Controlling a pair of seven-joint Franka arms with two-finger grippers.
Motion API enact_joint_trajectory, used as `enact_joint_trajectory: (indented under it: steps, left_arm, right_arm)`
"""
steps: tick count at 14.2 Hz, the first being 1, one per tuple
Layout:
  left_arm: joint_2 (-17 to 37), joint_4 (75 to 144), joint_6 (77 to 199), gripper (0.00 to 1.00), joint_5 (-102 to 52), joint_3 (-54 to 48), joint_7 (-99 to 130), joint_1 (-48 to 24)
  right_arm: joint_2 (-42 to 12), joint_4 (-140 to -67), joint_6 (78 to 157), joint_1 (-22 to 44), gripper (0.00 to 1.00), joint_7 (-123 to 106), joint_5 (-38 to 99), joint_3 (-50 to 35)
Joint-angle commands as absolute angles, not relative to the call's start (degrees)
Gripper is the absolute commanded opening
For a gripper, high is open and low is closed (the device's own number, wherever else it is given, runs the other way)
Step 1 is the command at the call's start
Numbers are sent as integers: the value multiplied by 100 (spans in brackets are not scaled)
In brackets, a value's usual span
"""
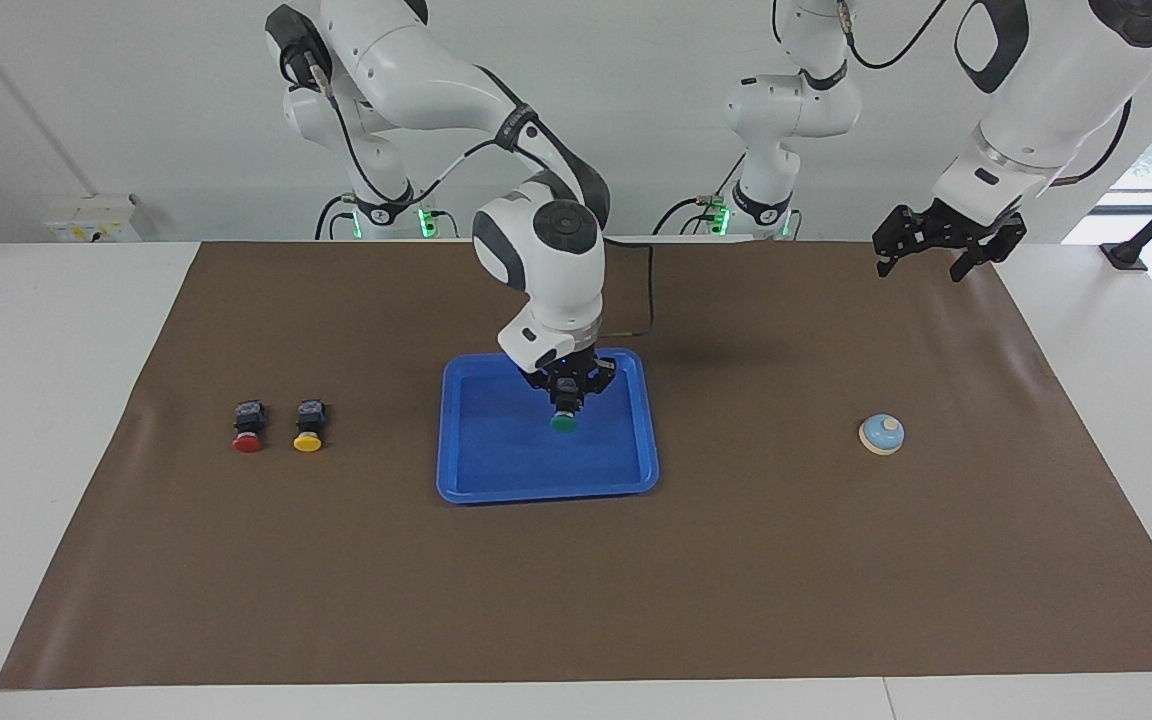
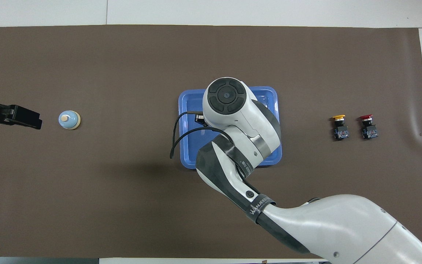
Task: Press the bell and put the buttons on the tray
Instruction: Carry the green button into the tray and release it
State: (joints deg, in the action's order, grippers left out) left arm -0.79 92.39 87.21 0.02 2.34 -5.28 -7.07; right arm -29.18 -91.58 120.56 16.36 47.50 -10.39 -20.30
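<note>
the red button [image 1: 248, 427] sits toward the right arm's end of the brown mat [image 1: 336, 560], a black blocky body with a round red mushroom cap pointing away from the robots. just beside it, nearer the middle of the table, the yellow button [image 1: 309, 427] has the same black body and a round yellow cap turned the same way. the two stand side by side but apart.

at the middle of the mat lies the tray [image 1: 496, 470], shallow, blue, rectangular, with rounded corners and a raised rim. the right gripper [image 1: 566, 398] is over it, its fingers closed around the black body of the green button [image 1: 563, 421], whose green cap points away from the robots. whether the button rests on the tray floor or is above it cannot be told. nothing else shows at the tray.

toward the left arm's end stands the bell [image 1: 881, 434], a light blue dome on a cream base with a cream knob on top, well apart from the tray. the left gripper [image 1: 921, 262] hangs raised over the mat's edge near its own base, fingers spread and holding nothing.
</note>
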Motion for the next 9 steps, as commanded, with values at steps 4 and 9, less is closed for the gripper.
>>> enact_joint_trajectory:
  steps: [4,9]
  left_arm:
    - [-79,9229,8657,100,123,229,-545,-703]
    - [-79,9229,8649,100,123,229,-545,-703]
  right_arm:
    - [-3111,-9298,12577,1591,0,4825,-1125,-2232]
    - [-3243,-9369,12604,1591,0,4535,-1151,-2250]
